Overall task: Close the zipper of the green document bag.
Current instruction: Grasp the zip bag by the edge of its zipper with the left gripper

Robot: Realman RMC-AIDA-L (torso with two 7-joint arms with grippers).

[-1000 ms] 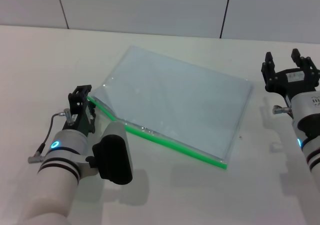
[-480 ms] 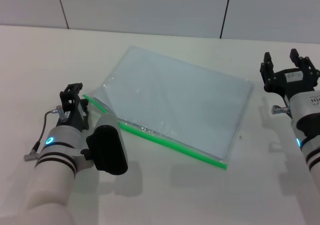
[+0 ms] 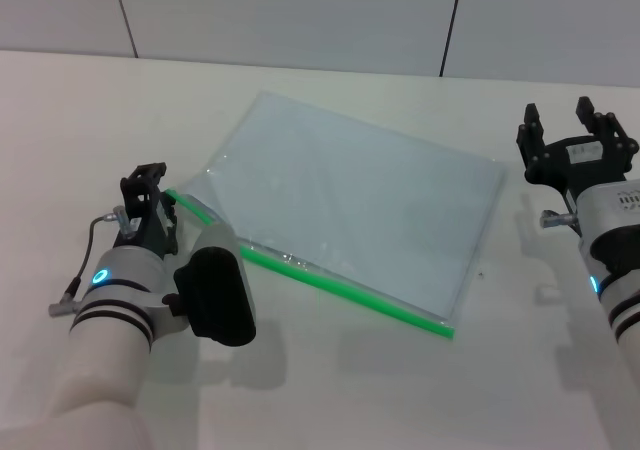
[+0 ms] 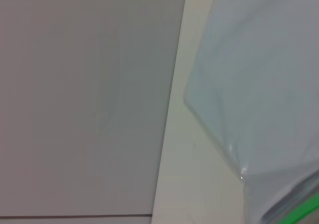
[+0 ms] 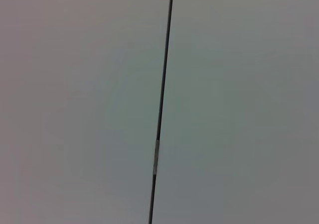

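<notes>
On the white table [image 3: 90,120], the green document bag [image 3: 360,200] lies flat and at an angle, its green edge facing me. The zipper [image 3: 330,282] runs along that near edge, from the bag's left corner to the near-right corner.

My left claw [image 3: 150,195] sits low at the left end of the zipper, touching or just beside the green strip where it lifts slightly off the table. My read: I'm there because that's where the slider should be, but I can't make out the tab itself; my own wrist blocks that corner in the head view. Can't tell whether the fingers are closed on anything. The left wrist view shows only the bag's corner, a sliver of green, and the wall [image 4: 84,99], no fingers.

My right claw [image 3: 578,135] hovers off the bag's right edge, well apart from it, fingers spread and empty. It looks parked for now. A sensible use would be pinning the far corner so the bag doesn't drag when the slider is pulled. The right wrist view shows only wall panels.

Zipper state: the left corner looks puffed and parted, so I judge it open at that end. Closing stroke not yet done.

Risk: the bag is thin and slick and may slide with the pull.
</notes>
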